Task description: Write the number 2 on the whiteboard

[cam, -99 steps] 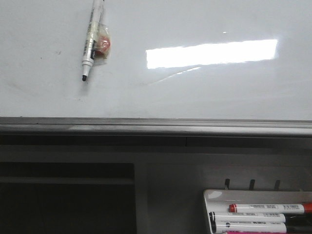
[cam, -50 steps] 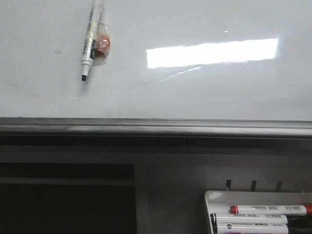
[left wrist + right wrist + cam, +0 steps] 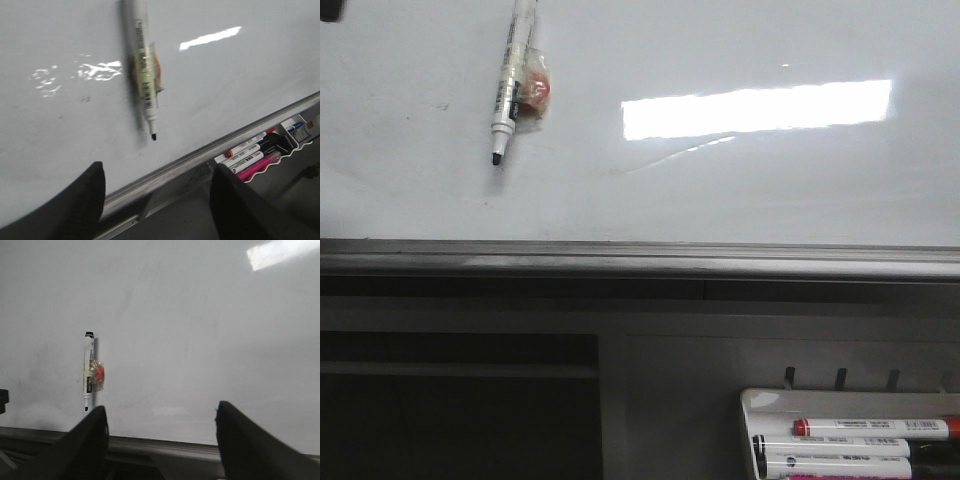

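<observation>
So the big glossy white whiteboard (image 3: 740, 190) fills most of the front view, with a bright rectangular glare patch (image 3: 757, 108) on it and a grey metal edge (image 3: 640, 256) running along the bottom. No number 2 on it anywhere that I can see, just faint grey smudges. A white marker pen with a black tip (image 3: 510, 85) sits flat against the whiteboard, tip pointing down toward the metal edge, with a small red blob taped or stuck to its side (image 3: 534, 92). Below the edge and off to the right of the marker there's a small white pen tray (image 3: 760, 405) with a few markers lying in it, one red-capped (image 3: 872, 427). Left hand (image 3: 157, 200) is wide open, holding nothing, fingers apart below the marker. Right hand (image 3: 162, 437) is open and empty too, facing the whiteboard.
</observation>
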Robot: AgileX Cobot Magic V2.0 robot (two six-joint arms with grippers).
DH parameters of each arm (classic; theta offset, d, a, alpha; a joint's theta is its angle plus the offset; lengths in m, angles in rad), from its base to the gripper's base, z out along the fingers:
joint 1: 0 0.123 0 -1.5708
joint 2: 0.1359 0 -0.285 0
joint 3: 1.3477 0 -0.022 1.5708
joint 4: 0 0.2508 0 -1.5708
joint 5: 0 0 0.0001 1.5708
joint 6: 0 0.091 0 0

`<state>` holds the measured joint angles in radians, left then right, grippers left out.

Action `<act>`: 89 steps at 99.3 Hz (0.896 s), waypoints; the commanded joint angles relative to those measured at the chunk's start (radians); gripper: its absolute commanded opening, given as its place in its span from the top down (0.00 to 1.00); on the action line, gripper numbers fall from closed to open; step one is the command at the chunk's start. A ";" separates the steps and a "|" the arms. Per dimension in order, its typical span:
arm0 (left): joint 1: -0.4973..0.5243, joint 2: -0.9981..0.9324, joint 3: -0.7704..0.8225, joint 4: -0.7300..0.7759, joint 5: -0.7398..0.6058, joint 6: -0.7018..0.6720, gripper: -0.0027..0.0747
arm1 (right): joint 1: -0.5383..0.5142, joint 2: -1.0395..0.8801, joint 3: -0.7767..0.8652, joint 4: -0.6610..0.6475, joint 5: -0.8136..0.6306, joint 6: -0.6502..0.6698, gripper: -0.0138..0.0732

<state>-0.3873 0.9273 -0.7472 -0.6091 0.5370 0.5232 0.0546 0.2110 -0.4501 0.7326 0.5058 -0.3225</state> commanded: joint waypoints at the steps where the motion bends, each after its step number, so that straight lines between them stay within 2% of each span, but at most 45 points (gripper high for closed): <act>1: -0.078 0.084 -0.070 -0.045 -0.141 -0.006 0.44 | -0.006 0.023 -0.036 0.011 -0.049 -0.019 0.36; 10: -0.121 0.167 -0.093 -0.045 -0.224 -0.038 0.44 | -0.006 0.023 -0.036 0.011 -0.042 -0.019 0.36; 20: -0.140 0.252 -0.120 -0.045 -0.257 -0.039 0.44 | -0.006 0.023 -0.036 0.011 -0.031 -0.019 0.36; 37: -0.142 0.361 -0.145 -0.045 -0.308 -0.039 0.44 | -0.006 0.023 -0.036 0.011 -0.031 -0.019 0.36; 59: -0.142 0.413 -0.145 -0.045 -0.395 -0.039 0.45 | -0.006 0.023 -0.036 0.011 -0.031 -0.019 0.36; 71: -0.142 0.431 -0.145 -0.045 -0.395 -0.039 0.59 | -0.006 0.023 -0.036 0.011 -0.031 -0.019 0.36; 89: -0.142 0.444 -0.145 -0.045 -0.387 -0.039 0.94 | -0.006 0.023 -0.036 0.011 -0.031 -0.019 0.36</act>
<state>-0.5256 1.3903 -0.8568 -0.6387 0.2014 0.4935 0.0546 0.2132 -0.4501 0.7302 0.5264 -0.3265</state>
